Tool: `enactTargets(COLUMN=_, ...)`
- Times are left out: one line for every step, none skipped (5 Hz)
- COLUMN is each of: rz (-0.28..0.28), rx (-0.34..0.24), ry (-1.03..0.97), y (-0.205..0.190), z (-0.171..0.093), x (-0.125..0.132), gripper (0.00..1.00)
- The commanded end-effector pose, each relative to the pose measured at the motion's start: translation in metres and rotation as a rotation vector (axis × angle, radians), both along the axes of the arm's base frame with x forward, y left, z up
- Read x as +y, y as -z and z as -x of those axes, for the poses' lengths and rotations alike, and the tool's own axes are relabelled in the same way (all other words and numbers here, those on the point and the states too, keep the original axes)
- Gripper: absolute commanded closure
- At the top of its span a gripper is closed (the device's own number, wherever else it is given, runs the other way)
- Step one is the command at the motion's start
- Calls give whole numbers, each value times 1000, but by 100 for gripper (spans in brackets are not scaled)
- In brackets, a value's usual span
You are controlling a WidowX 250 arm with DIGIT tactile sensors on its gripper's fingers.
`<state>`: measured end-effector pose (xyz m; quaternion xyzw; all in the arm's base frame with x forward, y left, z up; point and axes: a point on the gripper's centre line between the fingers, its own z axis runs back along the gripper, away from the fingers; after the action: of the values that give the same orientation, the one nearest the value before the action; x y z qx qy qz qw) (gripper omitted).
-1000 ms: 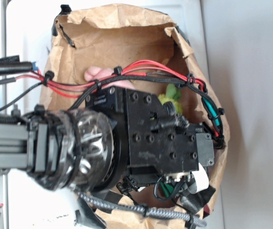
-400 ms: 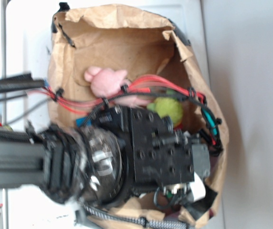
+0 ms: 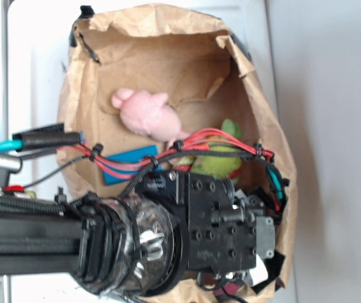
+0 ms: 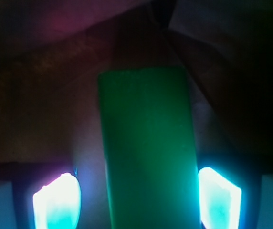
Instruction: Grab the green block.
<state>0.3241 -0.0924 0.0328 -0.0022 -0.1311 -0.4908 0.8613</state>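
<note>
— Wrist view first: where's the green block (image 4: 146, 148)?
— Dead centre, standing tall between the two glowing fingertips (image 4: 56, 200). It fills the middle of the frame, flat faces, dark brown paper behind it.
— Claw (image 4: 137, 200) closed on it?
— No. The jaws stand wide, one tip on each side of the block, with a dark gap only on the left side. Nothing is gripped.
— And from the outside view?
— The block itself is hidden under the arm. The black wrist and motor housing (image 3: 221, 230) sit low inside the brown paper bag (image 3: 142, 57), with red cables (image 3: 199, 148) looped over the top.
— What else is in the bag?
— A pink plush toy (image 3: 149, 117) is near the middle, a lime-green plush toy (image 3: 221, 161) is just beside the cables, and a blue block (image 3: 127, 165) is to the left of it, partly crossed by the wires.
</note>
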Motion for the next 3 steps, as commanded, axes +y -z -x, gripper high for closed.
enactTargets(rz=-25, rx=-34, ry=3, y=-8, z=-4, x=-20, gripper=0)
enactTargets(rz=-39, rx=-58, ry=-29, y=-8, z=-3, x=-20, gripper=100)
enactTargets(rz=-32, rx=-72, ry=-49, y=-10, z=-4, x=-20, gripper=100)
